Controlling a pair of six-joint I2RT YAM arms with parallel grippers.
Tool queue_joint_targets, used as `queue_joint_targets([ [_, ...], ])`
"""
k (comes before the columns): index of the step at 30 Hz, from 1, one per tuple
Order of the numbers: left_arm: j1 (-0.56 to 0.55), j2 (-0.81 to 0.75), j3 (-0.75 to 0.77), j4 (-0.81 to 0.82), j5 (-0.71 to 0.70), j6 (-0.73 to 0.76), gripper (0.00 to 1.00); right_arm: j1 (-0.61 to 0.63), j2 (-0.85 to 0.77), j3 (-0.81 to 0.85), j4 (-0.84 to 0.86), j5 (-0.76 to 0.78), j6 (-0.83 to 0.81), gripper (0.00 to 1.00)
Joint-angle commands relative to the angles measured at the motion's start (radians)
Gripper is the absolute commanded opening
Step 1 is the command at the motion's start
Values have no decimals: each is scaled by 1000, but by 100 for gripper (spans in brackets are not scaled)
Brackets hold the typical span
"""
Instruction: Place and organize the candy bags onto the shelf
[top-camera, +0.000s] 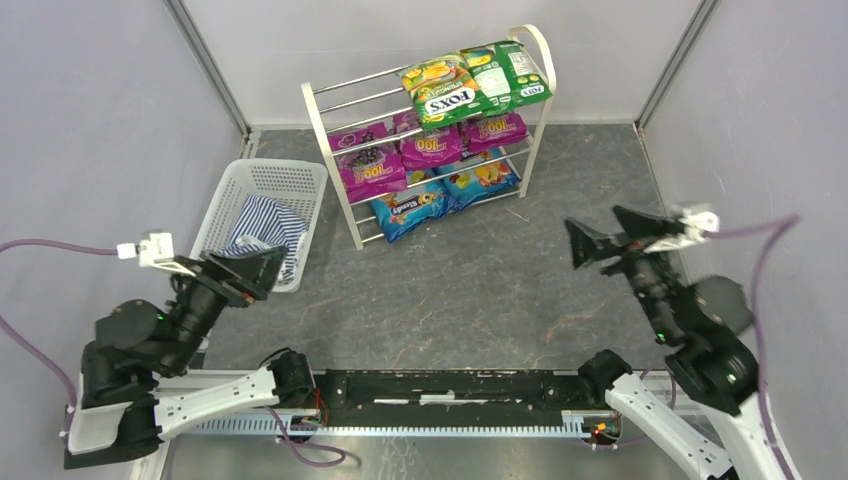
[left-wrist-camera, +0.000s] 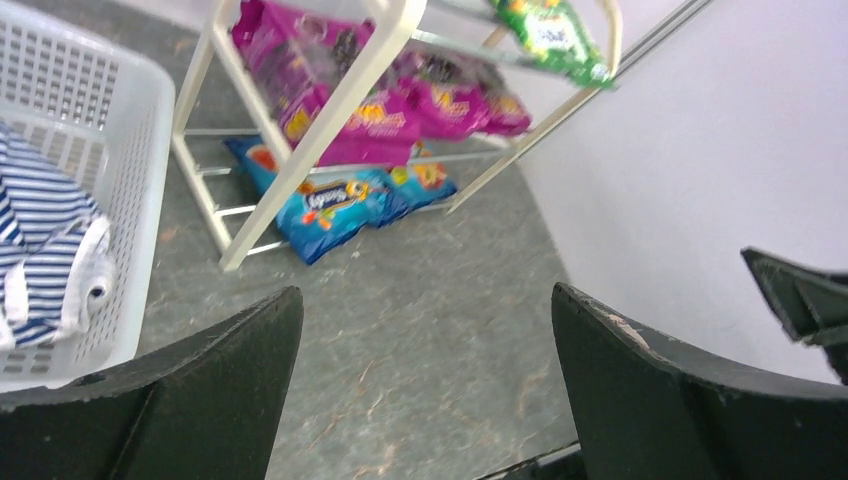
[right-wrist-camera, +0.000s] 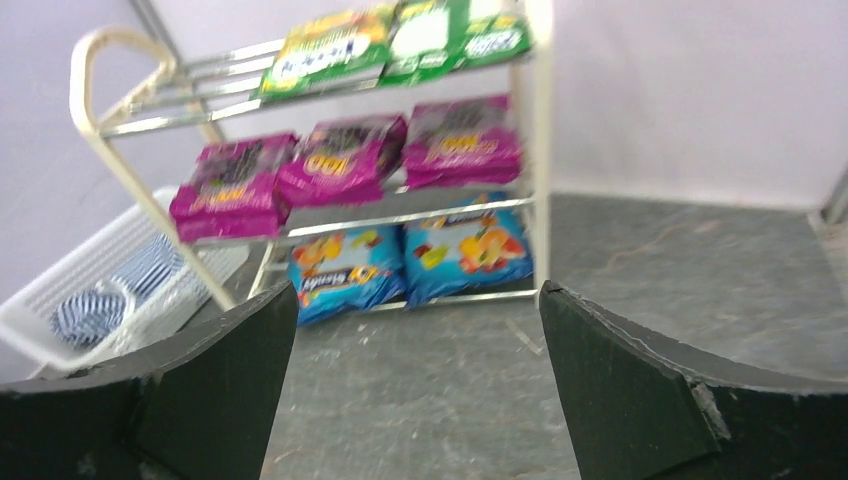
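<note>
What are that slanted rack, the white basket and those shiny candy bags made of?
The slanted rack looks like metal: thin chrome rods that gleam, between cream-white arched side frames, perhaps painted tube. The white lattice basket looks like moulded plastic, matte, with regular holes. The candy bags look like thin glossy plastic film; light glints off their printed faces.

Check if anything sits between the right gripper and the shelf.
Nothing visible. Only bare grey floor lies between the open, empty right gripper and the shelf, where the candy bags sit on its tiers. The white basket stands off to the shelf's left, outside that path.
</note>
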Motion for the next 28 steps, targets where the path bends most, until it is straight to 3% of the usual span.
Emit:
queue_joint_targets([
  [1, -4, 96, 146, 15, -35, 91, 100, -3, -109, 58, -83, 141, -97, 98],
  [6, -4, 169, 255, 33, -11, 98, 100, -3, -149, 38, -75, 173, -112, 98],
  [16, -4, 274, 291, 113, 4, 132, 100, -4, -113, 29, -39, 138, -94, 98],
  [28, -4, 293, 293, 125, -2, 135, 100, -4, -138, 16, -61, 233, -64, 98],
])
